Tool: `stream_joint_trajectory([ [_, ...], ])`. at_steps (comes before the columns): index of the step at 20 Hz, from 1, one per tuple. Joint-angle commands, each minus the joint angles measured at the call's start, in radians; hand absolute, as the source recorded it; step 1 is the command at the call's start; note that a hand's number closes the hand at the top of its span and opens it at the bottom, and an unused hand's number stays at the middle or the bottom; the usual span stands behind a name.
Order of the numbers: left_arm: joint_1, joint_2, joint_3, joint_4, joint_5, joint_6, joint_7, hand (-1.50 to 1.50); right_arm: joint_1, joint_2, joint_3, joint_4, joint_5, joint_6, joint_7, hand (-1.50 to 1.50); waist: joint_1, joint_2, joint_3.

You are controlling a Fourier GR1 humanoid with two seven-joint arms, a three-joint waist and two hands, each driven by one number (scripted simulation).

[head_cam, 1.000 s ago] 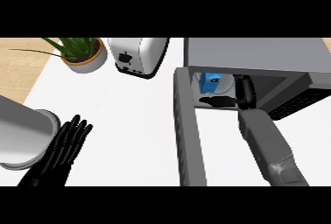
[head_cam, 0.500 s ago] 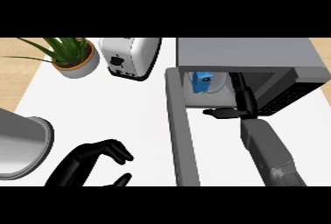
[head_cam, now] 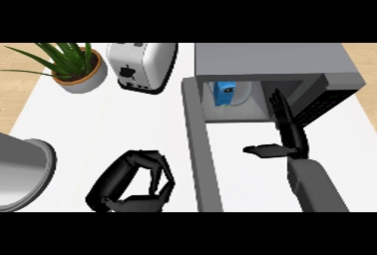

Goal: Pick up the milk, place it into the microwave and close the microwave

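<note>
Milk (head_cam: 225, 93), a blue and white carton, stands inside the microwave (head_cam: 265, 59), in the left part of its open cavity in the upper centre of the frame, with a pale curved shape (head_cam: 246, 92) just beside it on the right. The microwave is a grey box filling the upper right, its dark control panel (head_cam: 324, 102) angled along its right side. Its door (head_cam: 203, 159) hangs wide open, a long grey slab running from the cavity's left edge down toward the bottom of the frame. To the right of the carton and apart from it, the right hand (head_cam: 293, 135) reaches up into the cavity's mouth: its fingers (head_cam: 280, 105) are straight and pressed together, pointing toward the top of the frame, and its thumb (head_cam: 262, 149) sticks out sideways to the left, holding nothing. The grey right forearm (head_cam: 316, 187) comes in from the lower right. Left of the door, low in the frame, the left hand (head_cam: 136, 183) lies over the white counter (head_cam: 110, 124) with its fingers curled in toward the thumb around nothing. Farther out, a silver toaster (head_cam: 141, 67) stands at the upper centre-left, a potted plant (head_cam: 75, 69) at the upper left, and a grey round vessel (head_cam: 22, 174) is cut by the left edge.
</note>
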Motion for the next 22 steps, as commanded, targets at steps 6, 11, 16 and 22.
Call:
stream_joint_trajectory([
  [6, -0.084, -0.010, -0.228, 0.232, -0.060, 0.104, -0.031, 1.50, 0.348, -0.024, 0.078, -0.457, -0.027, 0.068, 0.078, -1.50, -0.016, -0.002, -0.001],
  [11, -0.147, -0.010, -0.331, 0.360, 0.009, 0.130, -0.081, 1.50, 0.493, -0.067, 0.055, -0.704, -0.103, 0.115, 0.192, -1.50, -0.013, 0.001, -0.001],
  [16, -0.293, -0.010, -0.512, 0.495, 0.063, 0.295, -0.067, 1.50, 0.544, -0.115, 0.010, -0.854, -0.149, 0.131, 0.265, -1.50, -0.014, 0.004, 0.000],
  [22, -0.452, -0.010, -0.678, 0.626, 0.263, 0.603, -0.088, 1.50, 0.559, -0.164, -0.038, -0.981, -0.303, 0.231, 0.372, -1.50, -0.048, 0.010, -0.002],
])
